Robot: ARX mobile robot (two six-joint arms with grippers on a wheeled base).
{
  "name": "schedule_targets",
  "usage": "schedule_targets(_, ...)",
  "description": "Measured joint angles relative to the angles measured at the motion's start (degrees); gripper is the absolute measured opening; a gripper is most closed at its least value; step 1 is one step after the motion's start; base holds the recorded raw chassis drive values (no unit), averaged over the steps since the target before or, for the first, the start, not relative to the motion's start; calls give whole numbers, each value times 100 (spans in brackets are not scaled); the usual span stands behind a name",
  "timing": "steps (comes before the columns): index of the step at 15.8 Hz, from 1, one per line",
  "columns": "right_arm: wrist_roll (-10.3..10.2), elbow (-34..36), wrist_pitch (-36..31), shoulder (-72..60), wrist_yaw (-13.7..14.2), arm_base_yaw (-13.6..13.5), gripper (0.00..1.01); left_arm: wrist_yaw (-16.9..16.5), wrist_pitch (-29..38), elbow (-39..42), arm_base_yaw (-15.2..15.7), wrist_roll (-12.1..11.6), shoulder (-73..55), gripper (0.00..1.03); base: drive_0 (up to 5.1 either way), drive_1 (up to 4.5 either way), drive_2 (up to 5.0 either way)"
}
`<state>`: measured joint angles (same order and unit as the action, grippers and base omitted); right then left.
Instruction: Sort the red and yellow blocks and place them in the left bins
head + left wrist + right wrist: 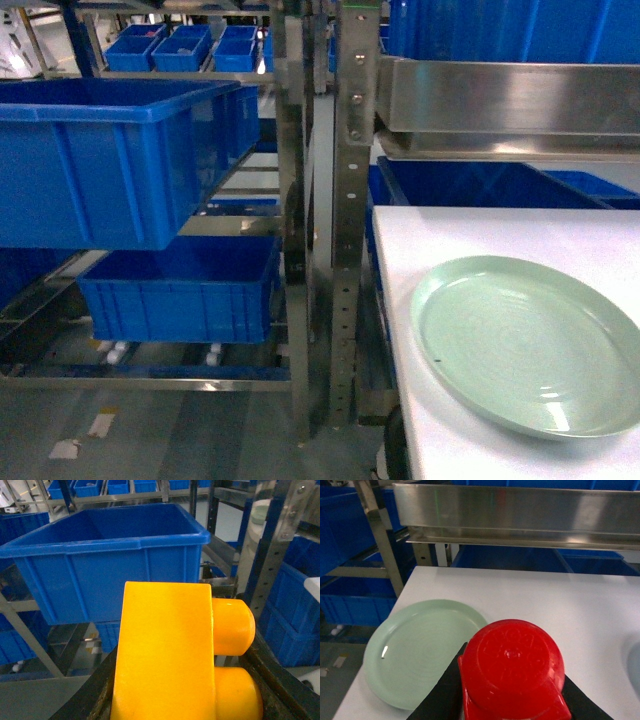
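1. The yellow block [167,655] fills the lower half of the left wrist view, its two round studs pointing right. The left tool [180,690] is clamped on it, with dark fingers [92,692] showing along both flanks.
2. Beyond that block stands a deep blue bin [107,555] on a metal rack, its open mouth facing up and its near wall just behind the block's top edge in the view.
3. The red block [512,672] sits low in the right wrist view, one round stud facing the camera. The right tool [512,700] is closed on it, with black fingers [447,692] at either side.
4. Under and behind the red block lies a white worktop [545,597]. A green plate [417,645] rests on it, to the left of the block.
5. In the head view neither tool appears. The same plate lies at the right on the worktop, and the large bin sits upper left on the rack [345,200], with a second blue bin [180,285] on the shelf beneath.
6. A steel shelf rail [515,512] runs across above the worktop, with more blue crates behind it.
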<state>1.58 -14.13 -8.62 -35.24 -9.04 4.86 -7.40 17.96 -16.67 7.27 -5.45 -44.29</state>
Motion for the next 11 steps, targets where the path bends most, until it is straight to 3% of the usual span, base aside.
schedule_targets(11, 0, 0, 0, -4, 0, 0, 28, 7, -7, 0, 7, -2, -2, 57, -504, 232, 232)
